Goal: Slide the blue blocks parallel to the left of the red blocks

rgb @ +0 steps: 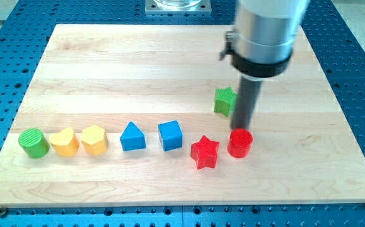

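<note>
Green plastic cylinder [33, 142], yellow heart [64, 142], yellow hexagon [94, 139] stood leftmost on the wooden board [106, 63] | blue triangular block [132, 137], blue cube [170, 135] left of red star [204, 152] | my tip [239, 129], a bare rod without jaws, touched red cylinder [240, 143], beside green star [224, 100]

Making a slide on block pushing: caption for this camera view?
My tip rests just behind the red cylinder, with the blue cube left of the red star.

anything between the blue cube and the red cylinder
Yes: in the camera view the red star lies between the blue cube and the red cylinder, slightly toward the view's bottom.
</note>
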`<state>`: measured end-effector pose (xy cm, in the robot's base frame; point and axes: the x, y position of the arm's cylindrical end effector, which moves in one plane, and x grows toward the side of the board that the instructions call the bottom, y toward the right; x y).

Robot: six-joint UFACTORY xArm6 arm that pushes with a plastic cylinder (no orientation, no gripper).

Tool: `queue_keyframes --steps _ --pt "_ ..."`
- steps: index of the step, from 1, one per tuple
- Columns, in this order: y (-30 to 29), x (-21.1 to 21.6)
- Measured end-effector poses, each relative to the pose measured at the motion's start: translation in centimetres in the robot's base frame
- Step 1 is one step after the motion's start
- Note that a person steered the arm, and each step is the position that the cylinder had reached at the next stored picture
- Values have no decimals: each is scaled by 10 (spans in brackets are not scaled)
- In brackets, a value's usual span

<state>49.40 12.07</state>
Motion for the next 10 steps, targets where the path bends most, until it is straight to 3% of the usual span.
queue_keyframes --steps 2,4,6,7,8,10 --pt "-22 26" --pt "-72 3" --pt "-165 15" --pt "-148 11" --pt "-189 -13" --pt "-218 29"
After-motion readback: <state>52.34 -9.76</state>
